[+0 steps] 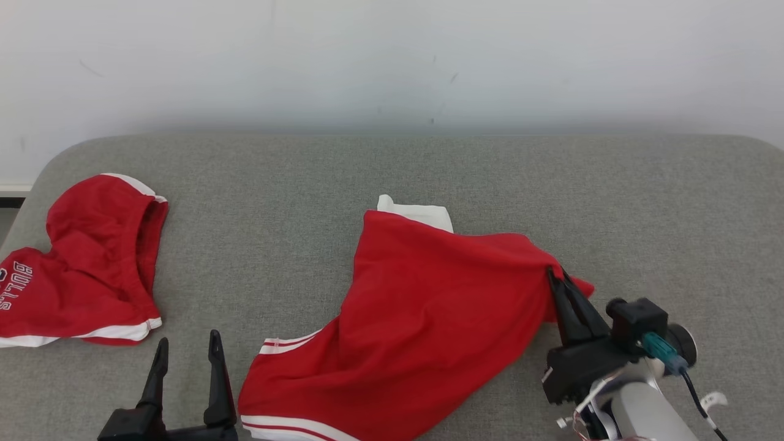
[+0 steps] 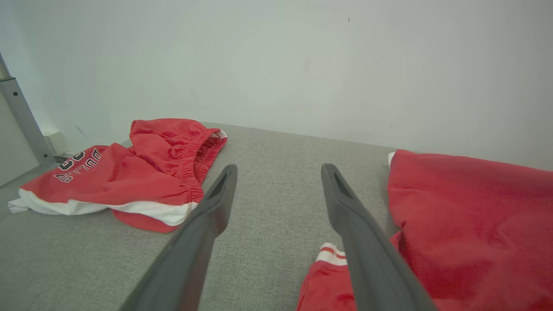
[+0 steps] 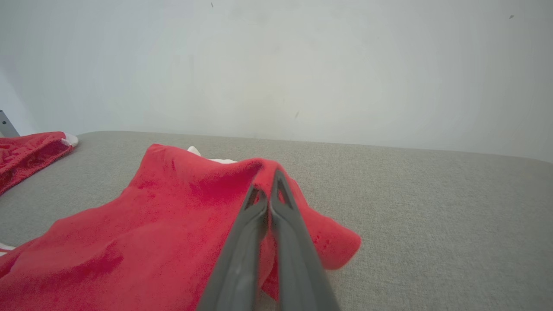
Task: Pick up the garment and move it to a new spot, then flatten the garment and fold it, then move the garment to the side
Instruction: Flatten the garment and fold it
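The garment (image 1: 416, 306) is red with white trim, lying loosely in the middle of the grey surface (image 1: 429, 165). My right gripper (image 1: 557, 275) is shut on the garment's right edge, pinching a raised fold of red cloth (image 3: 259, 170) between its fingertips. The right wrist view shows that fold lifted slightly above the surface. My left gripper (image 1: 187, 344) stands open at the lower left, just left of the garment's white-striped hem (image 1: 282, 346), holding nothing. In the left wrist view the garment (image 2: 466, 216) lies to the right of the open fingers (image 2: 216, 203).
A second red garment (image 1: 92, 263) with white trim and lettering lies crumpled at the far left edge of the surface (image 2: 129, 172). A white wall (image 1: 392, 61) rises right behind the surface. A grey metal post (image 2: 19, 116) stands at the left.
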Motion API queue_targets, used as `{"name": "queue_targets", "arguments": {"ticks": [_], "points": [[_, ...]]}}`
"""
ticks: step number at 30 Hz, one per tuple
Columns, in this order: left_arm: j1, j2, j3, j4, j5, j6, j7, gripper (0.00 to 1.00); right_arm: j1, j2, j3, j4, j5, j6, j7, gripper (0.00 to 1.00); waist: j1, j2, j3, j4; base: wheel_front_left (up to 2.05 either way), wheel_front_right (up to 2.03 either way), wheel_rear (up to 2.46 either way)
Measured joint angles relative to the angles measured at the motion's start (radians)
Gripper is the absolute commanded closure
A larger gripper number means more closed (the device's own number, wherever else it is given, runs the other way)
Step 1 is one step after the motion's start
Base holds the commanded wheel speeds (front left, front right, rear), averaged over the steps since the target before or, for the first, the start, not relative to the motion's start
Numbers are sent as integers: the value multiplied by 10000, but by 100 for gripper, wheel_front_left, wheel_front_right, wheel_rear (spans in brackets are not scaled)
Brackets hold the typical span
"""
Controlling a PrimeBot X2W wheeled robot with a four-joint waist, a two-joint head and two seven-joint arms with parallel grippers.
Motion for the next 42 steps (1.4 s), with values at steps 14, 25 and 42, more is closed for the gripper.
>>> {"name": "queue_targets", "arguments": {"ticks": [14, 25, 42], "points": [[-210, -61, -94, 449, 84, -270, 0, 0, -1807, 579, 1383, 2057, -278, 0, 165, 0, 1, 0, -97, 319, 0, 0, 0], [26, -73, 59, 500, 100, -270, 0, 0, -780, 190, 980, 316, 364, 0, -2, 0, 0, 0, -352, -46, 0, 0, 0], [59, -69, 151, -186, 646, -174, 0, 0, 1494, -439, 23, -261, 500, 0, 140, 0, 0, 0, -266, -176, 0, 0, 0]]}}
